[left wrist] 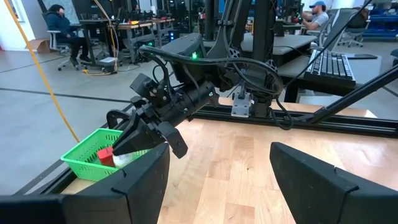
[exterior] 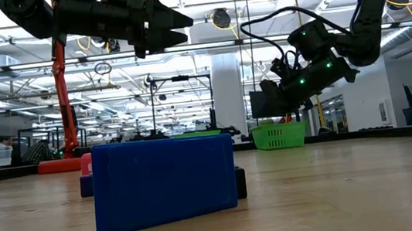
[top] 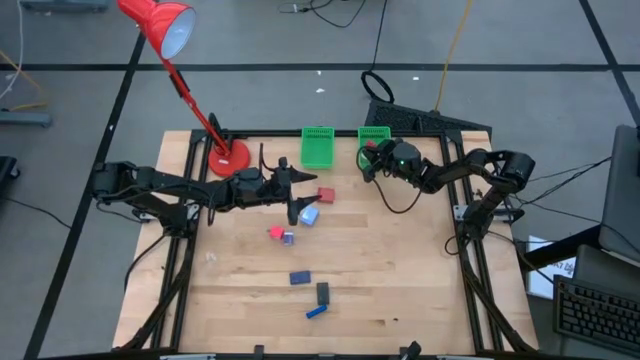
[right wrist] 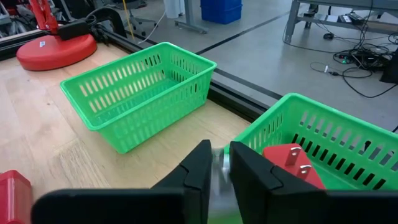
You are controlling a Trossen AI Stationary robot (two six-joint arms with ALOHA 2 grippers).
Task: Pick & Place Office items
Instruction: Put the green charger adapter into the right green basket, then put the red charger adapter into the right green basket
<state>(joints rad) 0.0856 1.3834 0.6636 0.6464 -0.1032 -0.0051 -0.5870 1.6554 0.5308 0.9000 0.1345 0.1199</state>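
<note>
- Over the right green basket (top: 374, 140) at the frame's upper middle, the right gripper (top: 368, 158) hangs with its fingers (right wrist: 200, 169) nearly together, a pale blurred bit between them.
- A red block (right wrist: 291, 163) lies in that basket.
- Left of centre, the left gripper (top: 298, 195) hovers wide apart, empty.
- Just beside it on the tabletop (top: 400, 280) sit a red block (top: 325, 195) and pale blue cube (top: 309, 215); the dark blue oblongs (top: 300, 277) lie lower.

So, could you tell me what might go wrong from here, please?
The right gripper, over the right basket that already holds a red piece, pinches a small pale item; it could catch between the fingers or bounce out. The left gripper hangs open above the pale blue cube and red block; descending, it might knock either.
</note>
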